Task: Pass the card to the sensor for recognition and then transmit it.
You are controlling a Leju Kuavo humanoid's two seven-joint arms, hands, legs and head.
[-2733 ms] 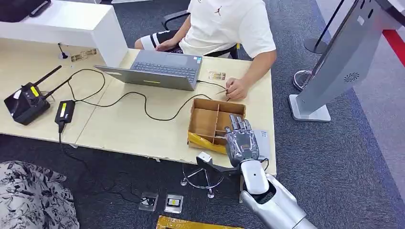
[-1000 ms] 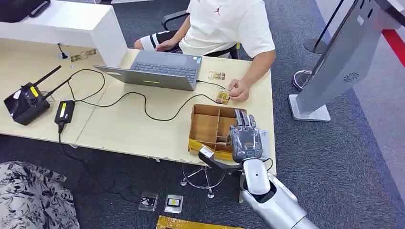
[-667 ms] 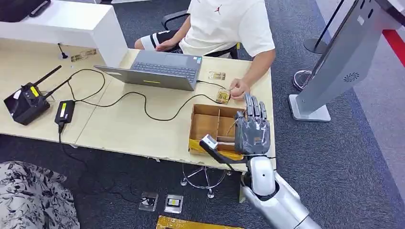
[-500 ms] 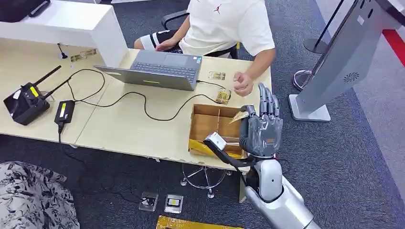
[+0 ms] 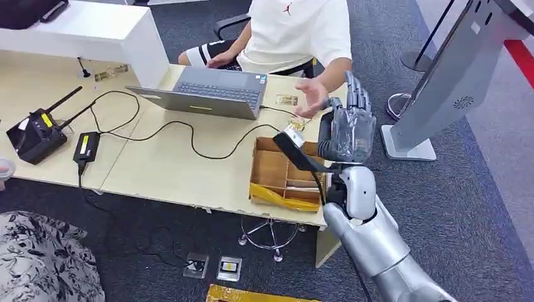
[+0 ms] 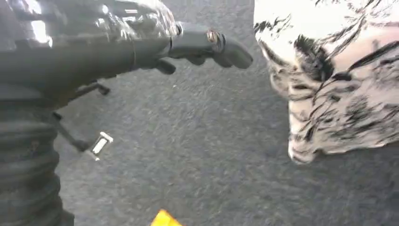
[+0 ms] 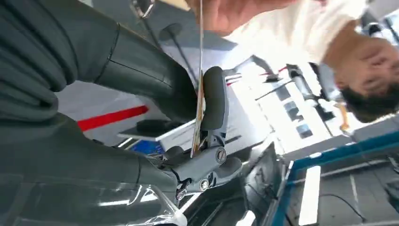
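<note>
Right wrist view: thin pale card [image 7: 199,89] pinched edge-on between thumb and dark fingers [image 7: 214,96] of right hand [image 7: 141,94]. Person's open hand [image 5: 313,95] just beyond, above pale wooden surface [image 5: 164,170]. Left hand [image 6: 141,42] over grey carpet, fingers extended, holding nothing.

A laptop [image 5: 208,91] lies open on the desk [image 5: 157,170] beside a divided cardboard box [image 5: 277,173] and black cables [image 5: 189,135].

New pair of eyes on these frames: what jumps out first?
The right hand, raised above the table's right end, pinches a thin card edge-on between thumb and fingers. A seated person's hand is open right beside it. Below sits a compartmented cardboard box.
</note>
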